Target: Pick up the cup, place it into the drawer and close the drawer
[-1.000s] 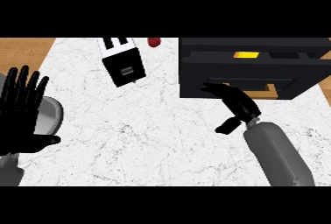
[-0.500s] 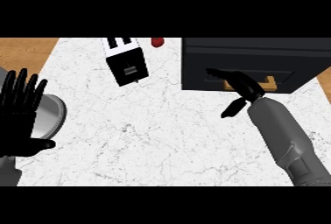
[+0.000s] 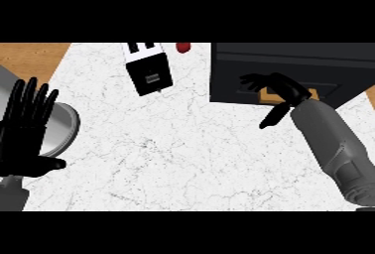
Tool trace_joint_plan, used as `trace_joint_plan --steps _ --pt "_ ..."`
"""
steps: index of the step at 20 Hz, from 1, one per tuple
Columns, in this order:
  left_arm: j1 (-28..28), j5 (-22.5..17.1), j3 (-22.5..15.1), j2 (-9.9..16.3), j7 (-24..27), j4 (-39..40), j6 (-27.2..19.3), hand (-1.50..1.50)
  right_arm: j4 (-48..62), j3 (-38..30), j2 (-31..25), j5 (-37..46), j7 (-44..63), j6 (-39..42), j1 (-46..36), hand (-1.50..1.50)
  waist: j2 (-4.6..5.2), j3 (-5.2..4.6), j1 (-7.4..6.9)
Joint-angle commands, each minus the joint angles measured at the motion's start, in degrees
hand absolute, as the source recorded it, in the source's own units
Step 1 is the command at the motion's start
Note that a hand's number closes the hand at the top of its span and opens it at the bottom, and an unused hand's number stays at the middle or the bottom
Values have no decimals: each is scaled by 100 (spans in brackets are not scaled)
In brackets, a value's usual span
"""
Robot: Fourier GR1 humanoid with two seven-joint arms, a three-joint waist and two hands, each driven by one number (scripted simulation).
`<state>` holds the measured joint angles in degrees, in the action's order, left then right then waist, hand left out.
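The dark drawer unit (image 3: 293, 64) stands at the counter's far right, its drawer front flush with the body. A tan handle (image 3: 313, 93) shows on that front. My right hand (image 3: 282, 89) is open, with spread fingers lying against the drawer front by the handle. The cup is nowhere in sight. My left hand (image 3: 26, 124) rests open at the left edge, fingers up.
A black-and-white box (image 3: 149, 72) lies tilted at the counter's far middle, with a small red object (image 3: 183, 47) behind it. A grey round plate (image 3: 64, 130) sits partly under my left hand. Wood (image 3: 29, 57) shows beyond the counter's left corner.
The drawer stood open with a yellow thing inside; it has slid in and now looks closed. My right hand has moved forward with the drawer front. The left hand stayed put.
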<state>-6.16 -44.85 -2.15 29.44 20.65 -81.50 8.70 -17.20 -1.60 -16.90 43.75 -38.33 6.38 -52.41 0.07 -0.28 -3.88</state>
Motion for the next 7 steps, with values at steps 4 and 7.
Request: trace_joint_plan --steps 4,7 --pt "-182 125 40 -4 76 279 123 -150 549 -189 -536 56 429 -23 -606 -150 214 41 -75" --pt "-119 229 -68 -88 71 86 2 -150 648 -184 -327 87 437 -407 -395 -150 230 50 -162"
